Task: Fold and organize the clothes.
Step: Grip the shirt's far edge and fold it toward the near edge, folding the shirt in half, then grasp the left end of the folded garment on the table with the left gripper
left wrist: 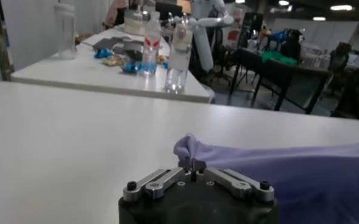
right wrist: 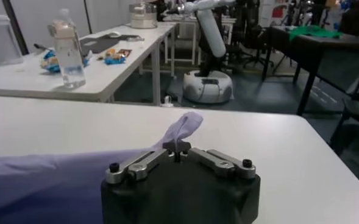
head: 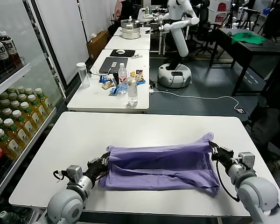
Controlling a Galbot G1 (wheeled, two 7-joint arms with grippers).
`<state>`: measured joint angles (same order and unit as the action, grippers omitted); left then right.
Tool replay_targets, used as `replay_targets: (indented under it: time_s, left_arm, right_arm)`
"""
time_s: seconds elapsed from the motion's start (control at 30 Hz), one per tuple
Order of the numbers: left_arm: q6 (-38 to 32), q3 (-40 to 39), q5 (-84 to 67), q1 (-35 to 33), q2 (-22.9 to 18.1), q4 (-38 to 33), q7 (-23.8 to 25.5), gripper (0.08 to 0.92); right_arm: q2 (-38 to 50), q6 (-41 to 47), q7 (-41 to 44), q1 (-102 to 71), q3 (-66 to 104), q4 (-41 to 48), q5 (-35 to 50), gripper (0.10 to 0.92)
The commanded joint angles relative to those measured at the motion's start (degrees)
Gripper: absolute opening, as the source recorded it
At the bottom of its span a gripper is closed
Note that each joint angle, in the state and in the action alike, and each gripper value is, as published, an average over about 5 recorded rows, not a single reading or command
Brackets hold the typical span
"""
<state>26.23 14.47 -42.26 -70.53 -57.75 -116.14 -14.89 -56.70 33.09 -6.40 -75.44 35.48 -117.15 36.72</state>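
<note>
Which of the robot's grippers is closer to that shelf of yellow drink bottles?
Left. The left gripper pinches the purple T-shirt's edge on the side toward the shelf of yellow drink bottles; the right gripper holds the shirt's opposite edge, farther away.

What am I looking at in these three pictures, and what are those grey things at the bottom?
You are seeing one moment through a robot's three cameras. The wide picture comes from its head, looking down at a white table. The grey shapes at the bottom are its two arms. Each ends in a gripper, a two-fingered clamp.

The other two pictures come from cameras on the wrists, looking out over each clamp.

A purple T-shirt lies stretched across the table. The left gripper is shut on one end of it, and the right gripper is shut on the other end. In each wrist picture you see a pinch of purple cloth poking up between the closed fingers.

Behind stands a second table with bottles and snacks.
</note>
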Motion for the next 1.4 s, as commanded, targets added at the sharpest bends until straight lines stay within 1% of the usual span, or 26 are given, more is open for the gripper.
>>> replay_targets:
  time_s: [0.03,0.1,0.2,0.33,0.43,0.53,0.7,0.87,0.93,1.03,1.1,1.17,1.4]
  left_arm:
    - [2.6,-0.3,4.1,-1.2,-0.6,2.1,1.1,0.084]
    - [2.5,-0.4,5.5,-0.6,-1.0,2.8,1.0,0.086]
    - [1.4,-0.3,7.6,-0.9,-1.9,2.0,0.0,0.122]
    - [-0.6,-0.1,11.8,-3.5,-4.1,-1.7,-3.3,0.234]
    - [-1.4,-0.1,14.5,-6.1,-6.7,-4.2,-5.7,0.320]
    - [-1.9,-0.7,16.6,-7.9,-9.5,-4.9,-7.9,0.407]
    - [-2.1,-2.7,19.1,-8.1,-14.0,-1.9,-10.9,0.545]
    - [-3.2,-4.0,22.2,-5.4,-17.5,4.1,-12.7,0.692]
    - [-3.6,-3.9,22.8,-3.9,-18.7,6.4,-13.6,0.750]
    - [-4.1,-3.8,23.2,-2.7,-20.0,8.9,-14.7,0.805]
    - [-4.2,-3.8,23.2,-2.6,-20.5,9.7,-15.1,0.805]
    - [-4.2,-3.9,23.3,-2.9,-21.0,10.0,-15.2,0.772]
    - [-4.0,-4.1,22.9,-5.0,-21.1,8.9,-14.6,0.575]
  right_arm:
    - [-1.5,0.0,-0.4,-4.0,0.9,-0.3,-2.4,0.115]
    - [-2.1,0.0,-0.5,-2.9,-0.4,0.7,-4.0,0.129]
    - [-2.9,0.0,-0.5,-2.6,-1.2,0.5,-5.6,0.194]
    - [-3.3,-0.1,-0.3,-4.2,-0.6,-1.0,-6.2,0.314]
    - [-3.2,-0.2,-0.2,-5.8,0.6,-2.0,-6.2,0.401]
    - [-3.2,-0.4,0.0,-7.1,1.8,-2.9,-6.1,0.487]
    - [-3.2,-0.5,0.1,-8.5,2.6,-3.7,-6.1,0.626]
    - [-3.4,-0.6,0.3,-8.9,2.5,-3.8,-6.2,0.768]
    - [-3.5,-0.7,0.3,-9.1,2.5,-3.8,-6.2,0.804]
    - [-3.5,-0.8,0.4,-9.6,2.6,-3.9,-6.2,0.820]
    - [-3.5,-0.9,0.5,-9.9,2.7,-4.0,-6.2,0.822]
    - [-3.4,-1.0,0.5,-10.1,2.8,-4.1,-6.2,0.823]
    - [-3.3,-1.0,0.6,-10.5,3.2,-4.5,-6.0,0.823]
